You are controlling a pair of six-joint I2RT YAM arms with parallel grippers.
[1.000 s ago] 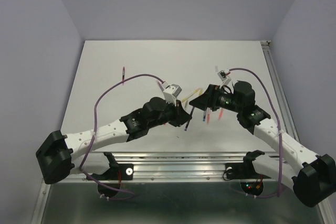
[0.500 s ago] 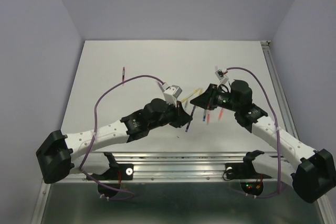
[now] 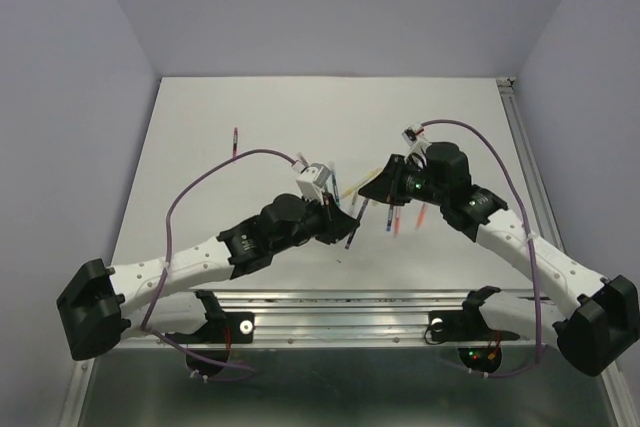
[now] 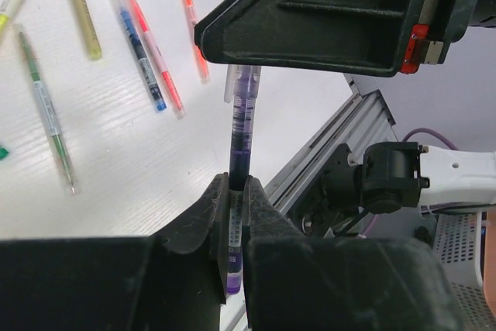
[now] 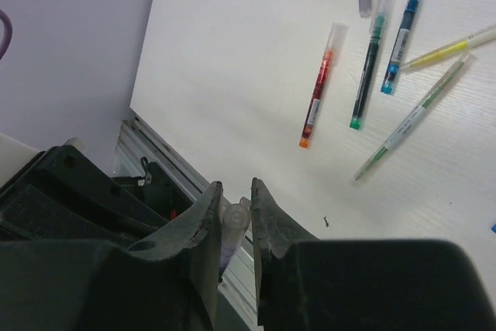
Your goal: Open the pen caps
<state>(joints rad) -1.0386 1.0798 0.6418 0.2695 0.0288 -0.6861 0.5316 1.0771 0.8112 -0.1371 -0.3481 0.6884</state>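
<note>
The pen is being clenched by the left pincer, its twelve-o'clock cap by the right pincer. The cap is being judged light and slick, best pinched mid-length.

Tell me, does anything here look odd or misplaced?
One dark pen lies alone on the left of the table, apart from the other pens scattered mid-table. Nothing looks spilled or broken. The purple pen is held midair by the left fingers, its cap between the right fingers.
</note>
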